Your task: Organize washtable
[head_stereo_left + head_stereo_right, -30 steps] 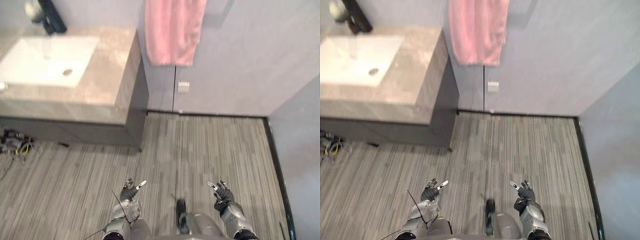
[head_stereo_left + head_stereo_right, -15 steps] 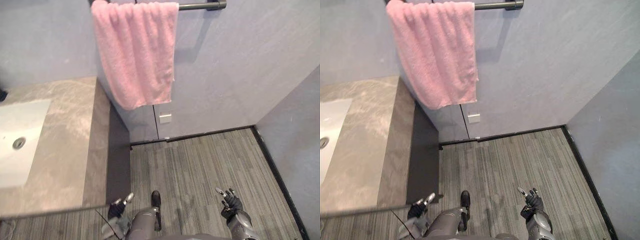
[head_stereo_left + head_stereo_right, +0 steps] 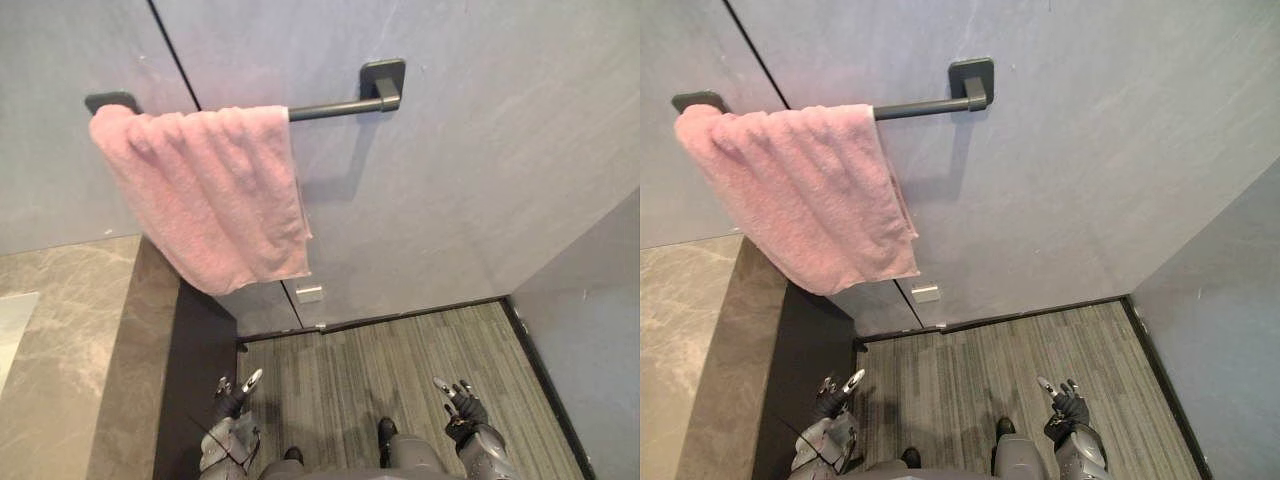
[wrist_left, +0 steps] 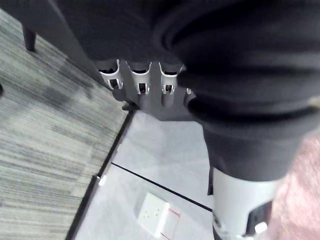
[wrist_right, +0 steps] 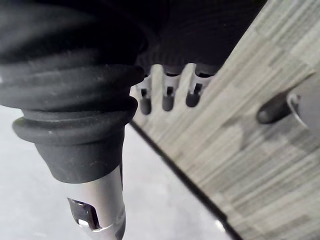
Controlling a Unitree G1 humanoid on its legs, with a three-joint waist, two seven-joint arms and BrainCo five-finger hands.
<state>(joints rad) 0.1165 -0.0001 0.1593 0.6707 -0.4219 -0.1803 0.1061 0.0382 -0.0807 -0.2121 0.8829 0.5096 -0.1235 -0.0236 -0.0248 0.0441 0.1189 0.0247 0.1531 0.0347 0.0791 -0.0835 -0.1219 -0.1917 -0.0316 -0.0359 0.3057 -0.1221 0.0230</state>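
A pink towel (image 3: pixel 210 195) hangs over the left end of a dark rail (image 3: pixel 330 108) on the grey wall. Below it, at the lower left, lies the marbled top of the washtable (image 3: pixel 70 340) with its dark side panel (image 3: pixel 195 380). My left hand (image 3: pixel 232 395) hangs low beside that panel, open and holding nothing; its straight fingers (image 4: pixel 140 85) show in the left wrist view. My right hand (image 3: pixel 462 405) is low at the right over the floor, open and holding nothing, fingers (image 5: pixel 167 95) straight.
A white wall socket (image 3: pixel 309 293) sits under the towel near the floor. Striped grey flooring (image 3: pixel 400 350) runs to a dark skirting. A second wall (image 3: pixel 590 330) closes the space on the right.
The camera has swung up and right: the sink has almost left the picture and the whole towel rail has come in. Both hands stay low and open.
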